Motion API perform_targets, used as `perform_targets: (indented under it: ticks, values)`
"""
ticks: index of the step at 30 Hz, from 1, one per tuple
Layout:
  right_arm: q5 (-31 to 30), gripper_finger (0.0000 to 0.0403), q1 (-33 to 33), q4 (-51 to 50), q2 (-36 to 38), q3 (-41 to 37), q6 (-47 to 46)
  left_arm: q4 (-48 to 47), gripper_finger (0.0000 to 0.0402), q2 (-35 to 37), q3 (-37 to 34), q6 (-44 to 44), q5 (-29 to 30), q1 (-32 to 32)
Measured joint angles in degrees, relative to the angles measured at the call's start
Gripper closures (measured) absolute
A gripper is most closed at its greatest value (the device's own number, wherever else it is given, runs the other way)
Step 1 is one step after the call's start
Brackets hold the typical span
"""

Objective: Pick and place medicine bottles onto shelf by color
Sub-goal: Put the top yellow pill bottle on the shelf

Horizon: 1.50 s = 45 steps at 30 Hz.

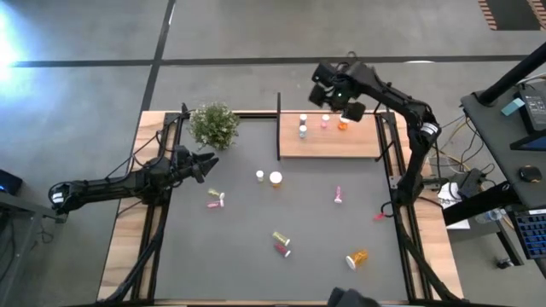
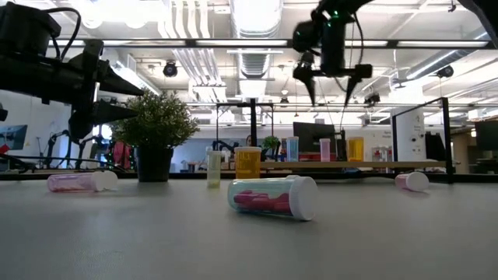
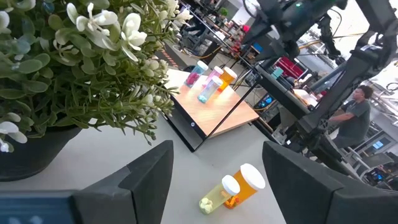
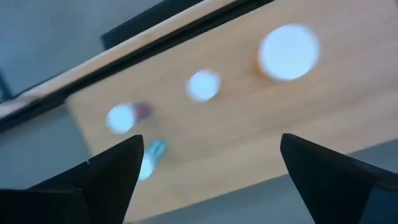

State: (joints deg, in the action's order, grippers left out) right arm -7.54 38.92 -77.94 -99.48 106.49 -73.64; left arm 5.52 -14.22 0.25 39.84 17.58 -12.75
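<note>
A: The shelf sits at the table's far right, with four small bottles standing on it near its back edge. The right gripper hangs above that row, its fingers spread and holding nothing.

B: So the next pick lies on the dark table. Which arm is nearer?

A: The upright pair, the orange bottle and the slim yellow-green bottle, stands between the two arms, just in front of the shelf. The left gripper, beside the plant, looks about as close to it, its fingers parted and empty too.

B: And those lying down?

A: The pink bottle lies with its long axis running roughly away from the shelf, on the right arm's side. Another pink bottle lies near the left gripper.

B: What does one view add?

A: The low view shows the right gripper well clear above the shelved bottles, which the overhead view cannot tell. The right wrist view shows mostly their caps from above.
</note>
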Motion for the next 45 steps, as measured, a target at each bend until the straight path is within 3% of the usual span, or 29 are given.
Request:
perform_targets:
  ticks: [8, 18, 34, 45]
  values:
    - [-1.5, 0.0035, -5.4, 6.4, 0.0, -2.1, -5.3, 0.0, 0.0171, 0.0, 0.0, 0.0, 0.0, 0.0]
    - [-3.5, 0.0035, -14.1, 7.0, -0.4, -3.0, -16.9, 0.0, 0.0171, 0.0, 0.0, 0.0, 0.0, 0.0]
    - [0.1, 0.0035, -33.3, 10.3, -7.4, -3.0, -16.8, 0.0, 0.0171, 0.0, 0.0, 0.0, 0.0, 0.0]
    - [0.2, 0.0032, -38.3, 12.3, -12.3, -1.8, -12.3, 0.0, 0.0171, 0.0, 0.0, 0.0, 0.0, 0.0]
